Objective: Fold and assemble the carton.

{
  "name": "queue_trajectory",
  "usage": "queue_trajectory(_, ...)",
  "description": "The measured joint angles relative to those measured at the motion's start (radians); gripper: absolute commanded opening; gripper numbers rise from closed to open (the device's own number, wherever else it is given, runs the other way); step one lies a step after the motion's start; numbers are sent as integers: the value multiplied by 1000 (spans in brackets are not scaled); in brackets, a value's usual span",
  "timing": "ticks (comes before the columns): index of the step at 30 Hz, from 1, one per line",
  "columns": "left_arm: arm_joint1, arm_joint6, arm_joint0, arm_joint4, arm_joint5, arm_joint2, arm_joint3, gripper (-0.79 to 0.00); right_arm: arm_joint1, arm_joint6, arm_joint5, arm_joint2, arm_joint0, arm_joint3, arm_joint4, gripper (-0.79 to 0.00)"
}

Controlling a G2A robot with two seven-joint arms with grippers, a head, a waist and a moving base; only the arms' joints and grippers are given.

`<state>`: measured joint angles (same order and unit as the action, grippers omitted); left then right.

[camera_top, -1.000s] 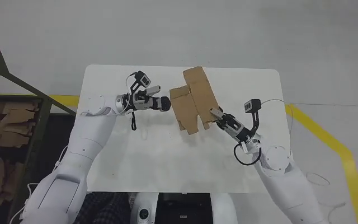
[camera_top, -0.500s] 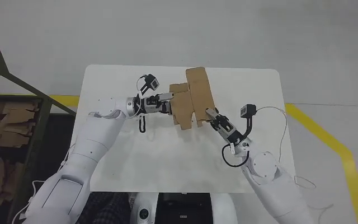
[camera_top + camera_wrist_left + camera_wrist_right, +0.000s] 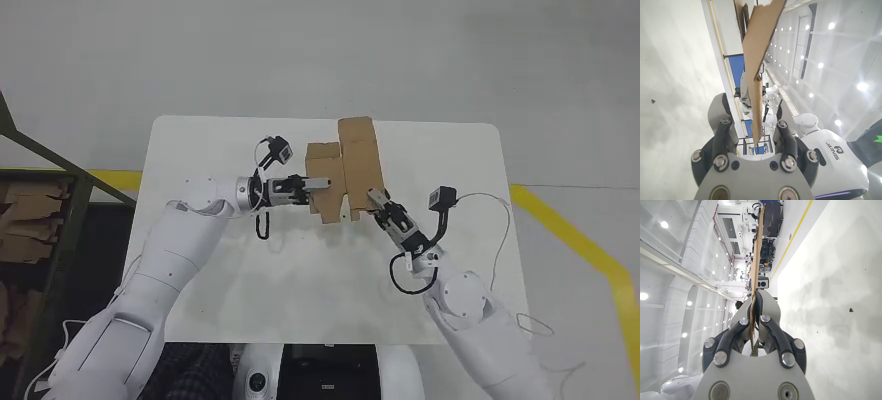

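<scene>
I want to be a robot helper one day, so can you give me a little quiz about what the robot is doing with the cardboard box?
1. True or false: the right arm's fingers are shut on the carton.
2. The left arm's fingers are: A) open, with a carton flap between them; B) shut on a pen; C) holding a roll of tape.
3. What colour is the table?
Key: 1 true; 2 A; 3 white.
</scene>
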<state>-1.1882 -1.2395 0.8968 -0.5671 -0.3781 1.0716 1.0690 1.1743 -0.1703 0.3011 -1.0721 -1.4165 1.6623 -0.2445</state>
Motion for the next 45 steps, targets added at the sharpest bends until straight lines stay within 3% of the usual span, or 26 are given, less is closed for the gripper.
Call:
queue_trajectory(2, 1, 2, 1, 0, 0, 3, 1, -785, 2, -1, -7, 2, -2, 1, 4, -776)
queue_trajectory(4, 1, 1, 2, -1, -1, 5, 3, -785, 3, -9, -12, 4, -3, 3, 6, -422)
queue_trajectory(5, 1, 0, 2, -1, -1, 6, 3, -785, 4, -17, -14, 5, -3, 3, 6, -111)
queue_trajectory(6, 2, 0, 2, 0, -1, 7, 2, -785, 5, -23, -15, 5, -2, 3, 4, 0)
queue_trajectory(13, 6, -42, -6, -12, 2, 22, -6, -785, 4, -116, 46, -25, -7, 2, -66, 0)
queue_trajectory(17, 16, -120, -18, -21, 15, 41, -28, -785, -9, -262, 116, -92, 3, -29, -134, 0)
queue_trajectory(22, 26, -247, -47, -13, 53, 47, -65, -785, -22, -439, 132, -144, 37, -72, -155, 0)
queue_trajectory(26, 35, -298, -59, -29, 99, 23, -38, -785, -27, -548, 118, -157, 74, -117, -167, 0)
queue_trajectory(31, 69, -296, -60, -27, 94, -46, 19, -785, -28, -613, 91, -148, 105, -151, -175, 0)
queue_trajectory(32, 81, -296, -64, -23, 94, -69, 29, -785, -28, -640, 90, -144, 111, -157, -188, -71)
queue_trajectory(34, 98, -296, -73, -19, 94, -108, 45, -785, -28, -684, 87, -140, 120, -168, -205, -409)
queue_trajectory(36, 120, -296, -88, -21, 94, -157, 60, -785, -29, -734, 82, -136, 131, -180, -213, -477)
queue_trajectory(38, 142, -296, -106, -37, 94, -203, 72, -785, -31, -774, 77, -131, 141, -190, -210, -603)
queue_trajectory(45, 197, -296, -165, -115, 94, -318, 89, -785, -34, -853, 74, -122, 161, -211, -200, -785)
